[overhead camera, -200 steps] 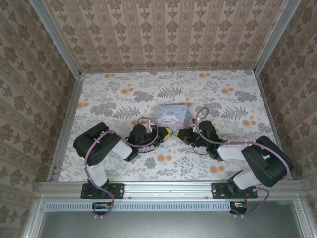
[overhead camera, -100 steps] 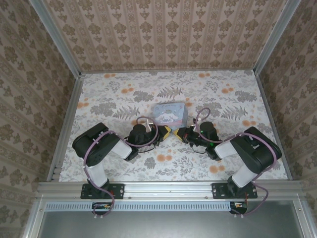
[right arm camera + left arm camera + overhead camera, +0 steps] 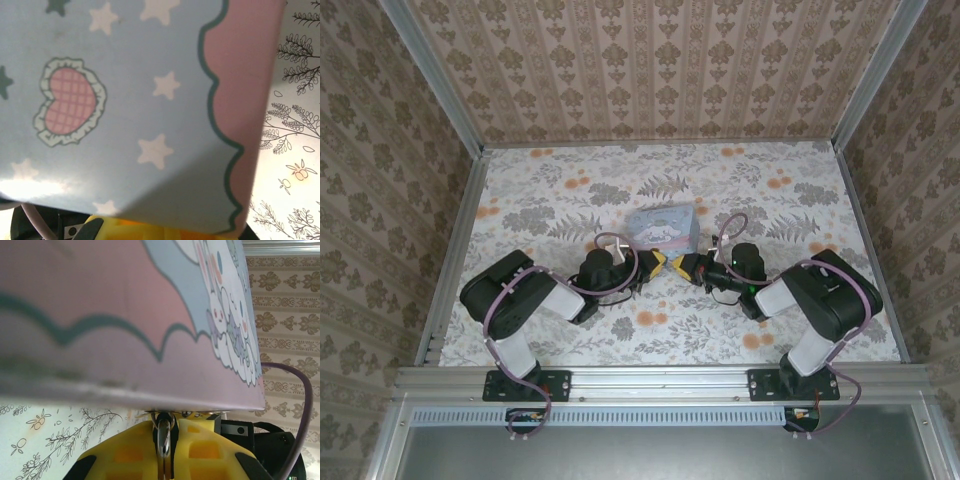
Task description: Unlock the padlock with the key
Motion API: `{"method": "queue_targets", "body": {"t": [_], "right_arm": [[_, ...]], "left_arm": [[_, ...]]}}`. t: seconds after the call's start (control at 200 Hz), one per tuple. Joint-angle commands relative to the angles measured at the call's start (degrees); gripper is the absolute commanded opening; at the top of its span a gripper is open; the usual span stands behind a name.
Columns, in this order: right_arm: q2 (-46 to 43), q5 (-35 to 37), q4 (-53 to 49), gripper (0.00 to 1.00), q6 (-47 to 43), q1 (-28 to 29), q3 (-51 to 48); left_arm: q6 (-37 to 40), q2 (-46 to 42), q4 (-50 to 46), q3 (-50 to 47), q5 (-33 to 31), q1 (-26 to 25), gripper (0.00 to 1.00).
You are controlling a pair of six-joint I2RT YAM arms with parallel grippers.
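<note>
The pastel blue-and-pink tin point(image 3: 663, 226) stands mid-table, with both grippers at its near edge. In the left wrist view my left gripper point(image 3: 165, 429) has its yellow fingers point(image 3: 125, 452) shut on a small dark thing with a shiny metal edge and a thin wire loop, which I take to be the padlock point(image 3: 164, 436), hanging at the tin's point(image 3: 125, 315) lower rim. From above, the left gripper point(image 3: 656, 264) and right gripper point(image 3: 681, 266) nearly meet. The right gripper's yellow fingers point(image 3: 150, 232) are in plain view in front of the tin point(image 3: 125, 100). The key is hidden.
The floral tablecloth point(image 3: 570, 200) runs to metal rails on the left point(image 3: 455, 250) and right point(image 3: 860, 230), with wallpapered walls behind. Purple cables point(image 3: 620, 250) loop over both wrists. Orange flower prints point(image 3: 645, 318) lie in front of the grippers.
The right arm's elbow has swung inward and its gripper has turned a little. The tin has shifted slightly back. The left gripper has stayed about where it was.
</note>
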Motion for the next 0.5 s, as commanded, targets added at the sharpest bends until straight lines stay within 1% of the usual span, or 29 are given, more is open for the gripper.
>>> {"method": "queue_targets", "body": {"t": [0.0,0.17,0.285,0.385,0.495], "right_arm": [[2.47,1.14,3.46,0.0,3.61,-0.35,1.08],[3.99,1.05,6.92,0.0,7.37,-0.47,1.28],[3.6,0.58,6.15,0.0,6.89,-0.65,1.69],[1.15,-0.02,-1.11,0.0,1.21,-1.13,2.59],[-4.44,0.07,-15.88,0.0,-9.7,-1.17,4.78]], "left_arm": [[0.88,-3.13,5.12,1.04,8.91,-2.01,0.0],[0.9,-3.24,5.09,1.46,9.05,-2.05,0.0],[1.12,-3.33,5.12,1.41,9.3,-2.12,0.0],[0.96,-3.49,5.12,1.2,9.43,-2.09,0.0],[0.88,-3.43,5.12,0.96,9.67,-1.99,0.0]]}}
